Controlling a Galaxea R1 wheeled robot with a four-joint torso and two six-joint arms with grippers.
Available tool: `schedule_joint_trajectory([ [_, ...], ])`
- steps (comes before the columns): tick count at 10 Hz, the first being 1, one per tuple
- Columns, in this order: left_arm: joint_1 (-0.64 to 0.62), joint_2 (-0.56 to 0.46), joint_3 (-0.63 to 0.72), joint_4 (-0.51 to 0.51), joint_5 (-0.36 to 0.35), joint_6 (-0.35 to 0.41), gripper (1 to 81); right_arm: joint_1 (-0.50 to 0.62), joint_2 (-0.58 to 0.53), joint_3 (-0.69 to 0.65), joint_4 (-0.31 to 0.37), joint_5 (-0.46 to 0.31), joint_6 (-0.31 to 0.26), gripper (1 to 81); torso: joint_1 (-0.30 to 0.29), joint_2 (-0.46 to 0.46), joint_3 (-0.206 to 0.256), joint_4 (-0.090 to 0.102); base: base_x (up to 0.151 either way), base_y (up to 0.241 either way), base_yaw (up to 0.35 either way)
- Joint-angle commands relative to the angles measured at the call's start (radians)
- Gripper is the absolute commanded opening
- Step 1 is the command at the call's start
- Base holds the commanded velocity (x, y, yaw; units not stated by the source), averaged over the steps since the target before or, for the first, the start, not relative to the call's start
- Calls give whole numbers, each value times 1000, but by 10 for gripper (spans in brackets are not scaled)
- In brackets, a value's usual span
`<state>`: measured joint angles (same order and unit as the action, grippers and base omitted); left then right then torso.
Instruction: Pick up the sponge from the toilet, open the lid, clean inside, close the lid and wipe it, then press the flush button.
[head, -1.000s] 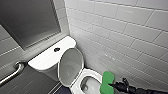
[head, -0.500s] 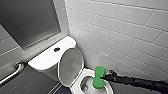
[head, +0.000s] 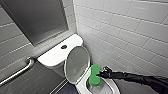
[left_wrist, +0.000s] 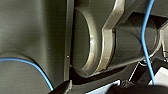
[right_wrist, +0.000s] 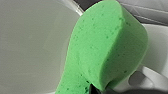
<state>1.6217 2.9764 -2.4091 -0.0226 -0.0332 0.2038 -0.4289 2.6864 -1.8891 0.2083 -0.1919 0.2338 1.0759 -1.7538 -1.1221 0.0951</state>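
The white toilet stands in the corner with its lid raised against the tank. The dark round flush button sits in the middle of the tank top. My right gripper reaches in from the right and is shut on the bright green sponge. It holds the sponge upright over the bowl, close beside the raised lid. In the right wrist view the sponge shows large in front of the white ceramic. My left gripper is open.
A white tiled wall runs close along the toilet's right side. A metal grab bar is fixed to the left wall. A grey panel hangs above the tank. Dark floor lies to the left of the bowl.
My right gripper has moved the sponge sideways and a little lower, to a spot beside the raised lid. The lid has stayed put, but the camera has shifted.
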Motion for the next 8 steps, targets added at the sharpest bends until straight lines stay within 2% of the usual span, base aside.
schedule_joint_trajectory([
  [1,33,4,16,-7,90,-1,811,161,-9,10,2,-35,2,10,0,0,0,-2,0,0,0],
  [2,33,4,16,-7,90,-1,811,170,-1,-5,5,-38,2,10,0,0,-4,15,0,0,0],
  [3,33,4,16,-8,90,-1,811,178,11,-16,3,-32,4,10,0,0,-58,19,0,0,0],
  [4,33,4,16,-8,90,-1,811,189,22,-20,3,-31,4,10,0,0,-77,18,0,0,0],
  [5,33,6,15,-10,90,-1,811,196,35,-27,-1,-27,4,10,0,0,-18,17,0,0,0],
  [8,33,7,15,-8,90,-1,811,178,117,-72,-12,-24,2,10,0,0,-44,17,0,0,0],
])
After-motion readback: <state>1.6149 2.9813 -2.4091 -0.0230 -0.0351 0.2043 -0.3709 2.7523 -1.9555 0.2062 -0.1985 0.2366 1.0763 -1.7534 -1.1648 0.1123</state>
